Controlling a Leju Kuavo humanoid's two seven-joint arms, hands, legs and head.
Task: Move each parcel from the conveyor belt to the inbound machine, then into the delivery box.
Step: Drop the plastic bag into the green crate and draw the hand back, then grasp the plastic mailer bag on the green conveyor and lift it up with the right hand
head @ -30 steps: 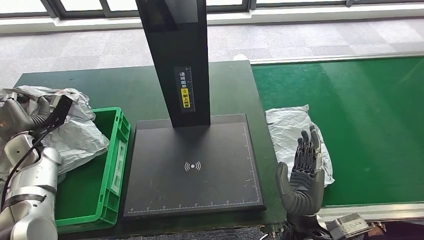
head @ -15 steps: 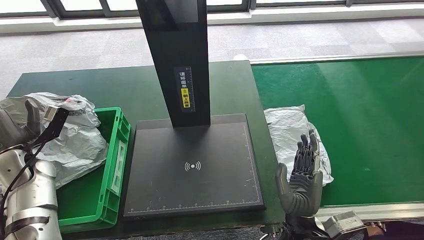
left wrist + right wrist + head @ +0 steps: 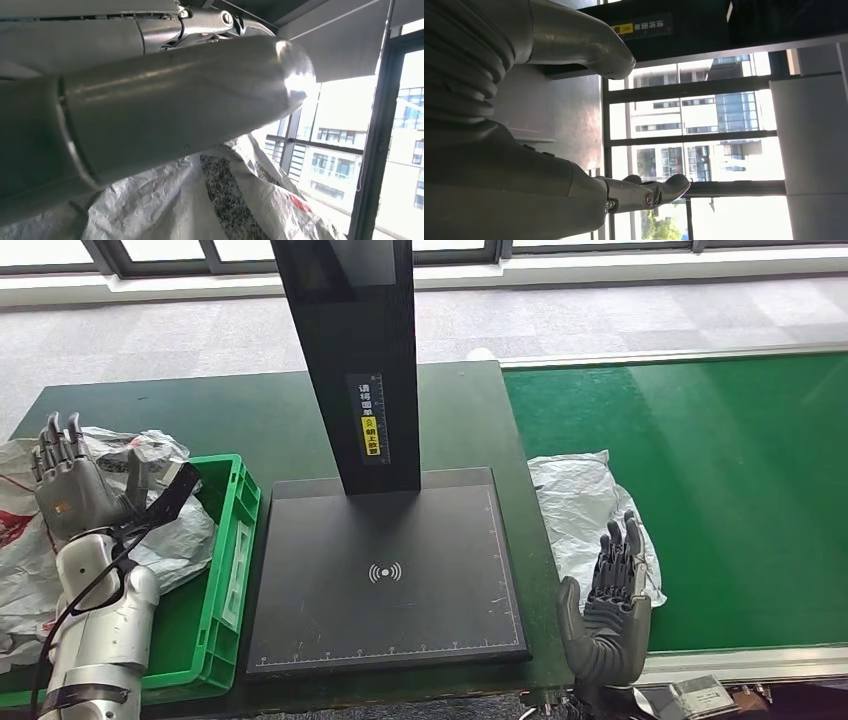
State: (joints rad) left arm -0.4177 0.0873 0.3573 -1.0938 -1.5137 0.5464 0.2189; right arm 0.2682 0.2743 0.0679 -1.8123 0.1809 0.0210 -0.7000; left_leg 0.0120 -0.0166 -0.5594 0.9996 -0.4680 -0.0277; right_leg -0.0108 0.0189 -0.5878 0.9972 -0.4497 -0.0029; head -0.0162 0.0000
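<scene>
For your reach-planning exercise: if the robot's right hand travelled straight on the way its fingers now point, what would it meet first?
Probably the grey parcel on the conveyor belt: the open right hand points forward at it. Depth is unclear, so it might pass above.

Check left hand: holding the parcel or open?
Open. The left hand is raised with fingers spread, palm bare, above the grey parcel lying over the green crate.

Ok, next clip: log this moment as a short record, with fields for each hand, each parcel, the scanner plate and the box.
left hand: raised, fingers apart, holding nothing, above the parcel at the box
right hand: open, palm up, just in front of the belt parcel, not gripping it
belt parcel: white bag lying flat at the near left edge of the green conveyor belt
boxed parcel: crumpled white bag draped over the left side of the green delivery box
scanner plate: bare, nothing on it
</scene>
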